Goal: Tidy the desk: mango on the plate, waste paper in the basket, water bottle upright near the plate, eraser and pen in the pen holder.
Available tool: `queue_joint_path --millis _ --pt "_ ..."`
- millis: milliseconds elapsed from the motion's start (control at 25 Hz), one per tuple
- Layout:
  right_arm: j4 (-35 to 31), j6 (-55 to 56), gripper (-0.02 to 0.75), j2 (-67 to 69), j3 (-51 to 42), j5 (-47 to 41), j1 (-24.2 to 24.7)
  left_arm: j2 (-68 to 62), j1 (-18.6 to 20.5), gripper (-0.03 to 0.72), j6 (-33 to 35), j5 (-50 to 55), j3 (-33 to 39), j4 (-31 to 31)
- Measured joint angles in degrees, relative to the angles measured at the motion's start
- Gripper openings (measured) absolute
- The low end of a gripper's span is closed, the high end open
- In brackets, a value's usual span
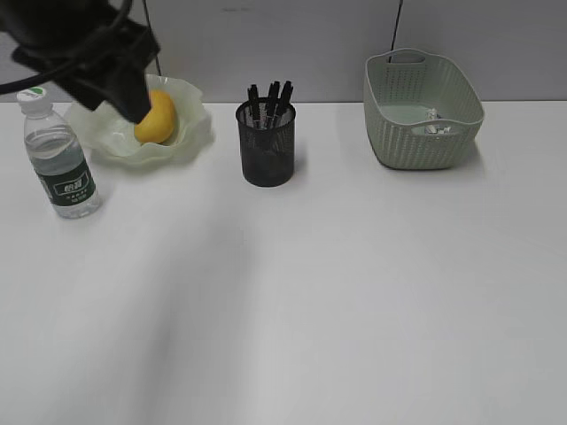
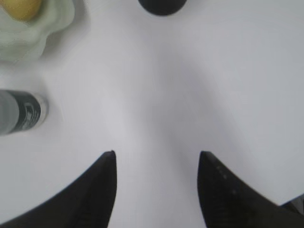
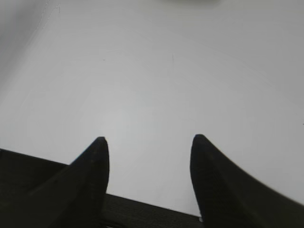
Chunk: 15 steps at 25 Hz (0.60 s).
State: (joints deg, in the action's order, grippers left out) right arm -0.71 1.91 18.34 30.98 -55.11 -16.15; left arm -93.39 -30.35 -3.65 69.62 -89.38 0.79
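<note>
exterior: left gripper (image 1: 133, 106) at 10 o'clock over plate (image 1: 190, 133), mango (image 1: 158, 118) inside; pens in pen holder (image 1: 266, 155); waste paper (image 1: 436, 124) in basket (image 1: 390, 133); water bottle (image 1: 60, 159) upright | left wrist: jaws parted, empty | right wrist: right gripper (image 3: 149, 142) jaws apart, empty, desk (image 3: 166, 85) below

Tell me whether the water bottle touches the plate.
Apart. The exterior view shows bare desk between the water bottle and the plate; the left wrist view agrees.

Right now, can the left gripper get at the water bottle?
Probably yes. The left gripper is open and empty, the water bottle stands upright just to its side, and only bare desk lies between them.
</note>
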Motion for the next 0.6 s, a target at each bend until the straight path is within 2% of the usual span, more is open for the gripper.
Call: queue_joint_path --millis 240,440,600 --pt "0.0 0.0 0.441 0.0 0.0 0.0 0.0 18.2 0.0 0.433 0.0 -4.5 18.3 0.1" --pt "0.3 0.0 0.505 0.0 0.0 0.0 0.0 33.1 0.0 0.525 0.0 -6.4 32.1 0.1" --pt "1.1 0.0 0.531 0.0 0.0 -0.1 0.0 45.6 0.0 0.561 0.0 -6.8 41.2 0.1"
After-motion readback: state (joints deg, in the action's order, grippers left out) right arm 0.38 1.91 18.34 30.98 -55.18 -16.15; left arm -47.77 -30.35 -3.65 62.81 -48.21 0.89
